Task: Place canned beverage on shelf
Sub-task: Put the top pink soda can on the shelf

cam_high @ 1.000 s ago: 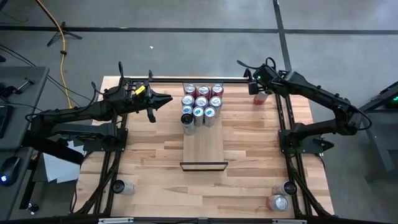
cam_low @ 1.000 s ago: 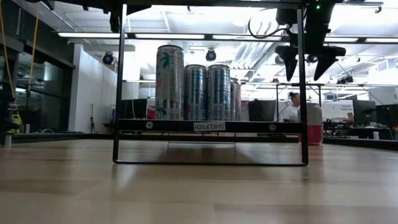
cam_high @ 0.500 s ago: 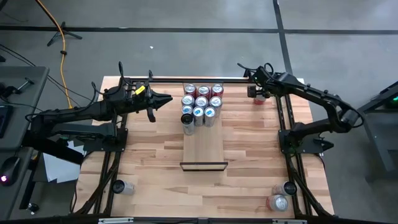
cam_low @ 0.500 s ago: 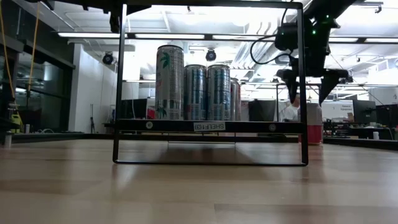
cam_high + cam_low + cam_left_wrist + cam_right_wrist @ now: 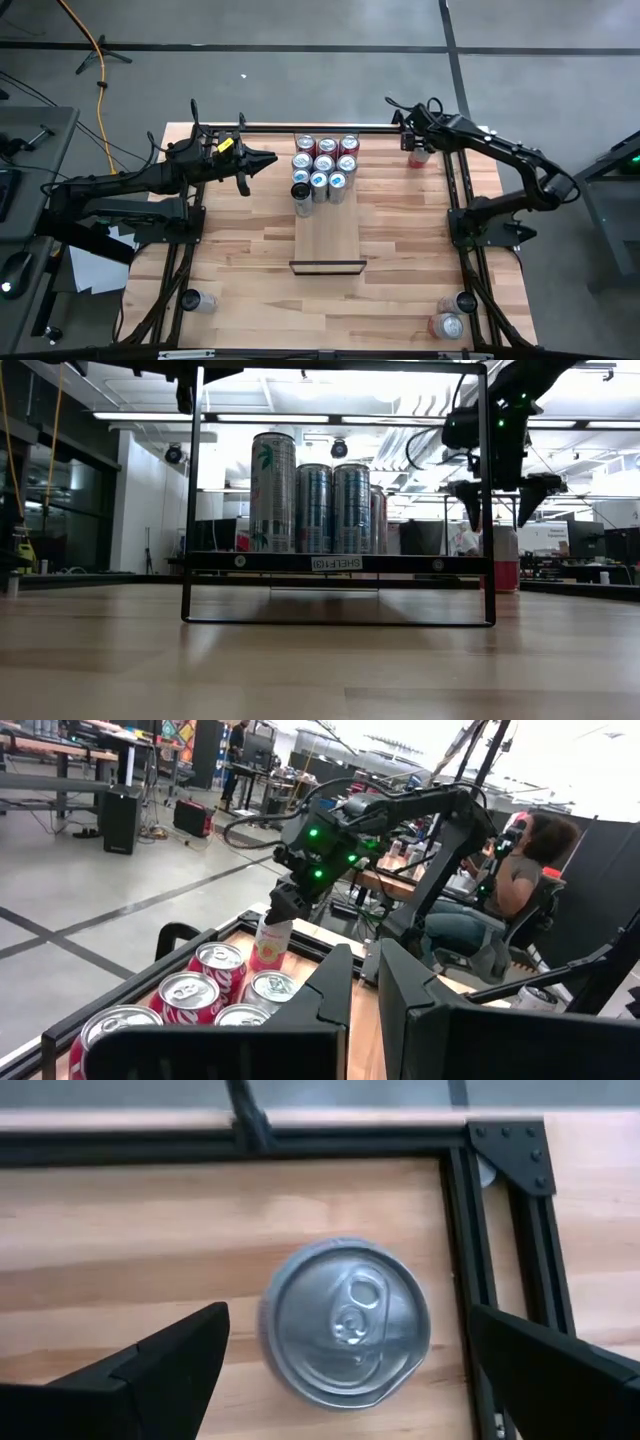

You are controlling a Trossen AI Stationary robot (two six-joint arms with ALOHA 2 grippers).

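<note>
A red canned beverage (image 5: 419, 157) with a silver pull-tab top (image 5: 345, 1322) stands upright on the tabletop near its far right corner, just inside the black frame rail. The shelf (image 5: 329, 238), a long narrow panel of light wood with a dark strip at its near end, lies along the middle of the tabletop, raised on a thin black frame (image 5: 489, 510). Its far half carries a cluster of upright cans (image 5: 324, 166), red at the far edge, blue and silver nearer.

Dark arms (image 5: 520, 160), green indicator lights
</note>
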